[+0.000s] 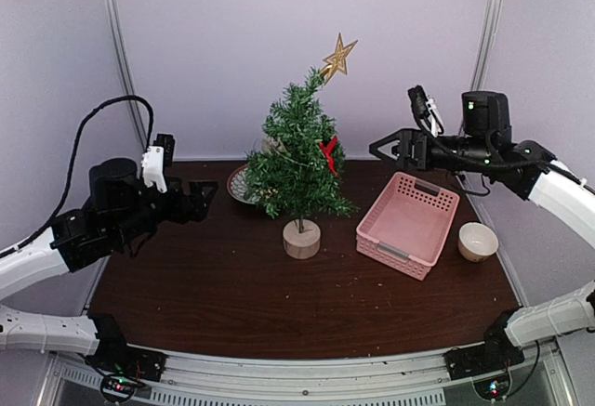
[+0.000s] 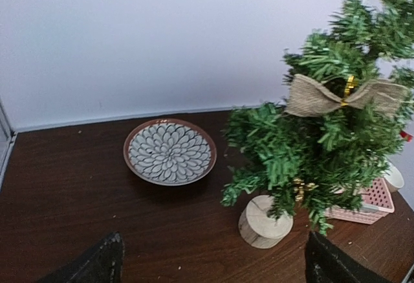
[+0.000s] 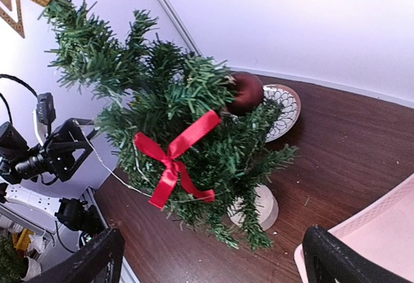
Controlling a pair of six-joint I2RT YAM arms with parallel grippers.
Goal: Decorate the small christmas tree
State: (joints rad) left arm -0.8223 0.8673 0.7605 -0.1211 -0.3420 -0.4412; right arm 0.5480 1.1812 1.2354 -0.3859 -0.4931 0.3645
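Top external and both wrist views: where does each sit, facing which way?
Top external: above and behind the bases, looking down on the small christmas tree; left arm and right arm show.
Left wrist: on the left arm, facing the plate and burlap bow; own fingers below.
Right wrist: facing the red bow; own fingers below, left arm beyond.
Shared: tree and plate, all three.

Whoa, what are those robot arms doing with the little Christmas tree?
They are not touching the small christmas tree. It wears a gold star on top, a red bow, a burlap bow and a dark red ball. The left gripper and right gripper hover open on either side of it, holding nothing. A pink basket, a small bowl and a patterned plate sit nearby.
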